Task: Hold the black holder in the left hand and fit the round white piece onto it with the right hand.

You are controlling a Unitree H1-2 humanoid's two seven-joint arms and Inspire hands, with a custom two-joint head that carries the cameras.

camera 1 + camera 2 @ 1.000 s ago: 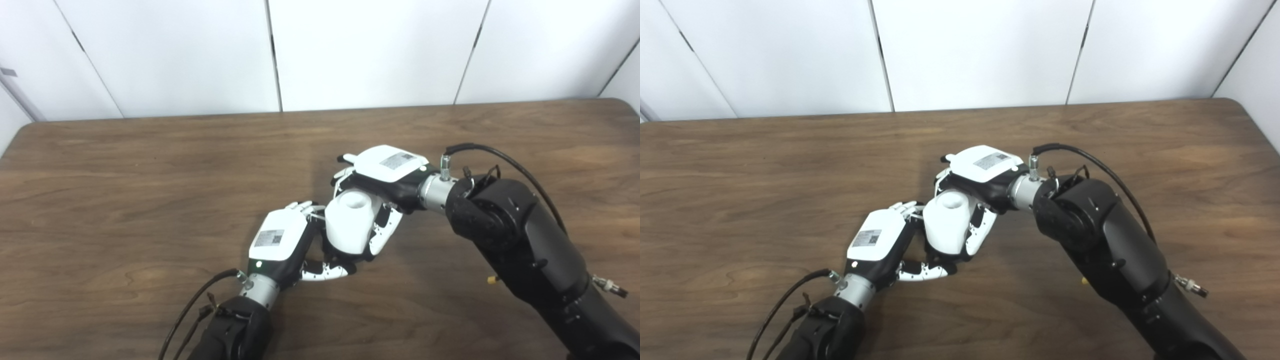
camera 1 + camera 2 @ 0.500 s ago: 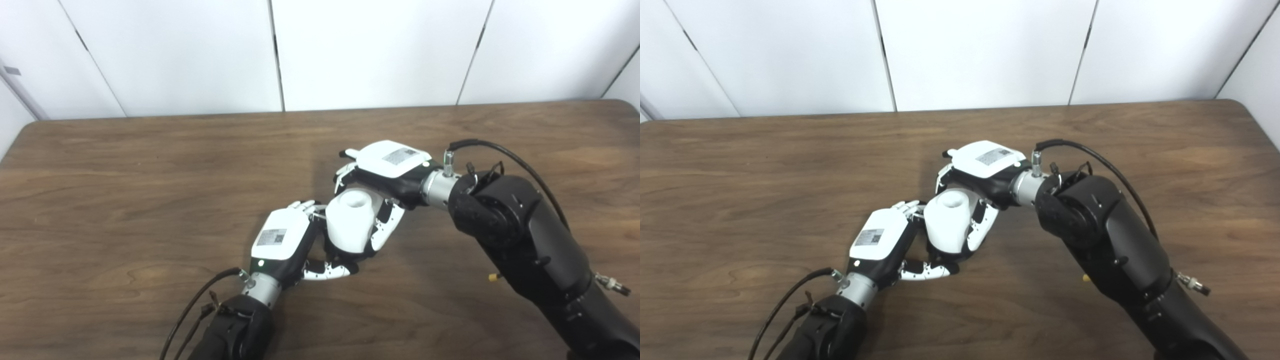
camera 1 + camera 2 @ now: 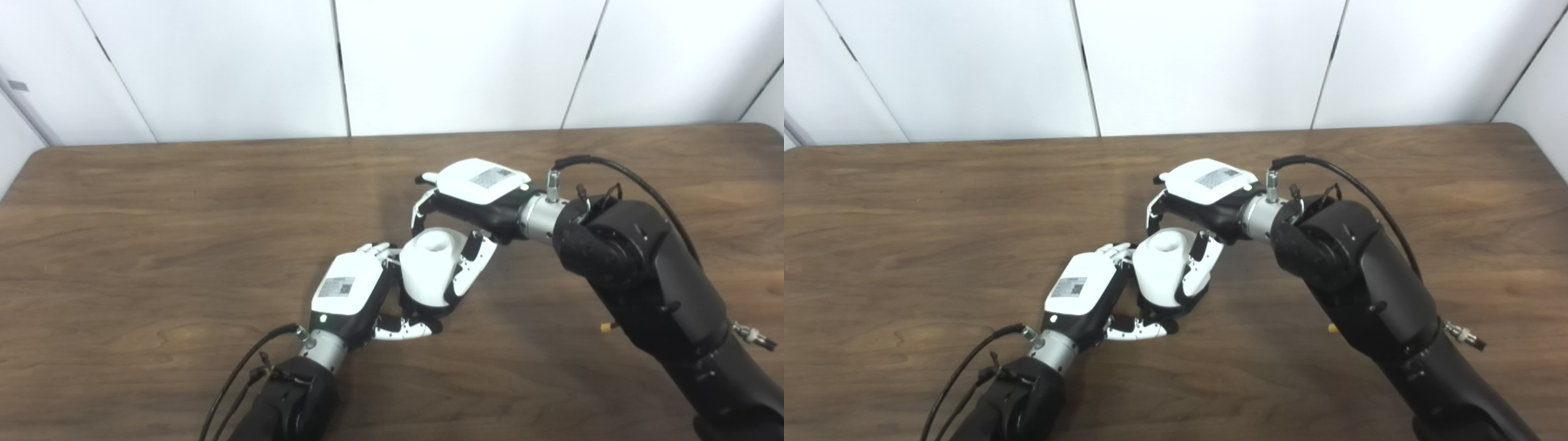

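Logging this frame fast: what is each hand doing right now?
Left hand: shut on the black holder.
Right hand: cannot tell; fingers loosely around the white piece.

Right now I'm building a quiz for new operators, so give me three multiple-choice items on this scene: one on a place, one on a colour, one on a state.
1. Where is the round white piece?
A. Between the two hands, above the table
B. Lying alone at the table's far edge
C. On the floor

2. What colour is the tabletop?
A. Dark brown wood grain
B. Green
C. Bare steel

3. What is the right hand doing?
A. Hanging open, away from everything
B. Curled around the round white piece
C. Flat on the table

Answers: 1 A, the piece sits between the left hand and the right hand. 2 A, wood grain shows across the whole top. 3 B, its fingers and thumb flank the piece; the black holder shows only as a dark part under the piece.
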